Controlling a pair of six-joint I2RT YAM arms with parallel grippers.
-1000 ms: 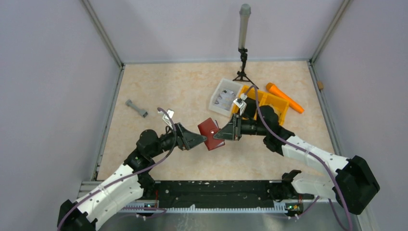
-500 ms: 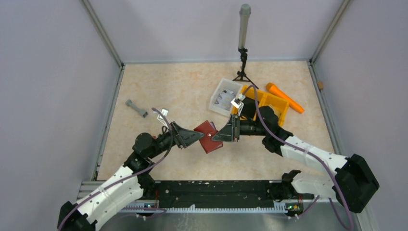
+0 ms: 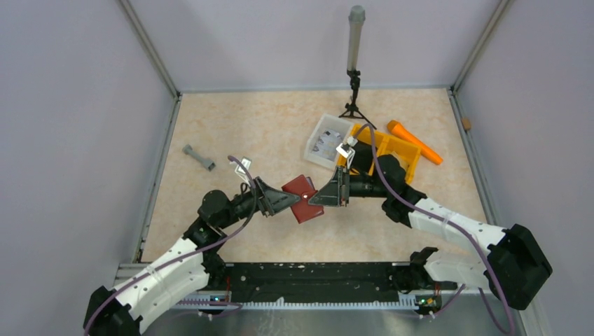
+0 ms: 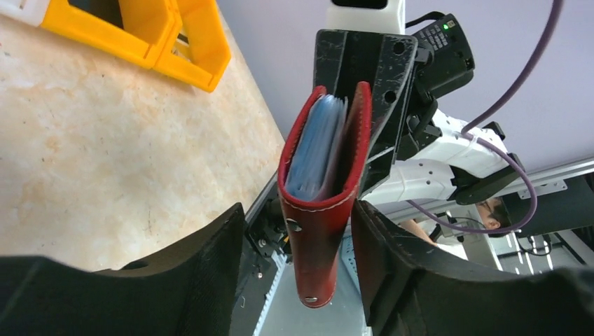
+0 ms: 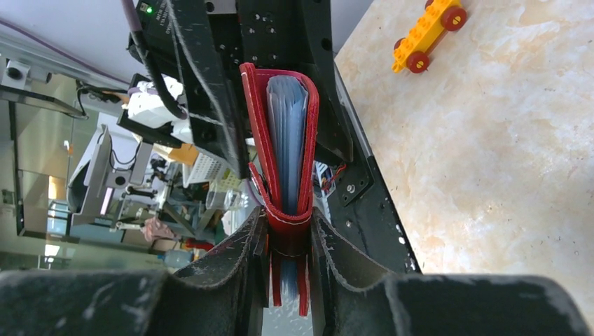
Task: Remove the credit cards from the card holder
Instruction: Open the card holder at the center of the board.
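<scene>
Left jaws narrower, flanking card holder (image 4: 319,245)

Red card holder (image 4: 322,238), blue-grey credit cards (image 4: 315,147), yellow bin (image 4: 175,35)

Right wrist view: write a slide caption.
Right gripper clamps the red card holder edge-on, credit cards tucked inside.

I see only edges of the credit cards (image 5: 286,140); the card holder (image 4: 319,238) hides their faces. Contents of the white tray (image 3: 315,133) are unreadable.
</scene>
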